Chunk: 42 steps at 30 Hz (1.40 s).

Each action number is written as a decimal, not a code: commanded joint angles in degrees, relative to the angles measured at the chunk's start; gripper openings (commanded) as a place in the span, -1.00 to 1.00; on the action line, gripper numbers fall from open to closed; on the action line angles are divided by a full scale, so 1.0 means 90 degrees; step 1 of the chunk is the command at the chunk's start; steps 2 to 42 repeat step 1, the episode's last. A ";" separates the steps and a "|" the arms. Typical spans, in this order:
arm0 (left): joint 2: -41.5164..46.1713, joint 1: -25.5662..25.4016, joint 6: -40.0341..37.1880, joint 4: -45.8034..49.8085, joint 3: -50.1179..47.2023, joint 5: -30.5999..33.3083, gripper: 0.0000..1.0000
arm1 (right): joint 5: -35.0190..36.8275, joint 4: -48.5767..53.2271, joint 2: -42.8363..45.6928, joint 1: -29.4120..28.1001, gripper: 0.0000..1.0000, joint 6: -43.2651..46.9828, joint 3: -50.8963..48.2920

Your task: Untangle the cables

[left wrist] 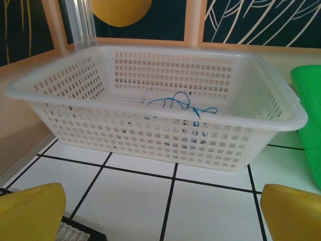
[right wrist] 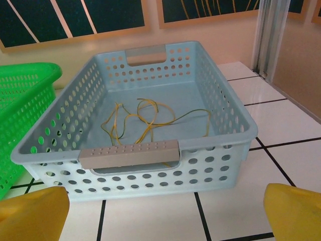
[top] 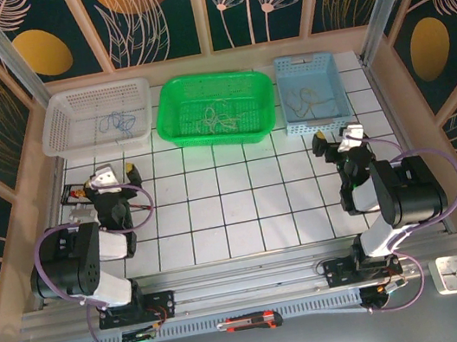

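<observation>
Thin sheathed wire, light and floppy, is what we judge the cables point(top: 309, 103) to be: they would sag and slip through a loose pinch, so we would take a raised loop rather than a flat run. We count three bundles in three baskets at the far side of the bench point(top: 236, 214): the blue cable point(left wrist: 181, 105) in the white basket point(left wrist: 281, 118), the pale cable point(top: 218, 120) in the green basket point(top: 168, 111), and the yellow cable point(right wrist: 145, 118) in the blue basket point(right wrist: 129, 152). The left claw point(left wrist: 160, 216) and the right claw point(right wrist: 165, 216), two in all, stand wide open, holding nothing, each short of its basket.
</observation>
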<state>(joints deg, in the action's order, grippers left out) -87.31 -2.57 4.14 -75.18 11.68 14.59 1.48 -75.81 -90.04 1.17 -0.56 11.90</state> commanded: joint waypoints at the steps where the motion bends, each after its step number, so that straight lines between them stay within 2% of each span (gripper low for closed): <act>1: -0.0017 0.0041 0.0113 -0.0182 0.0039 0.0140 0.98 | -0.0028 -0.0067 0.0025 0.0047 0.99 -0.0047 0.0065; 42: -0.0017 0.0041 0.0113 -0.0182 0.0039 0.0140 0.98 | -0.0028 -0.0067 0.0025 0.0047 0.99 -0.0047 0.0065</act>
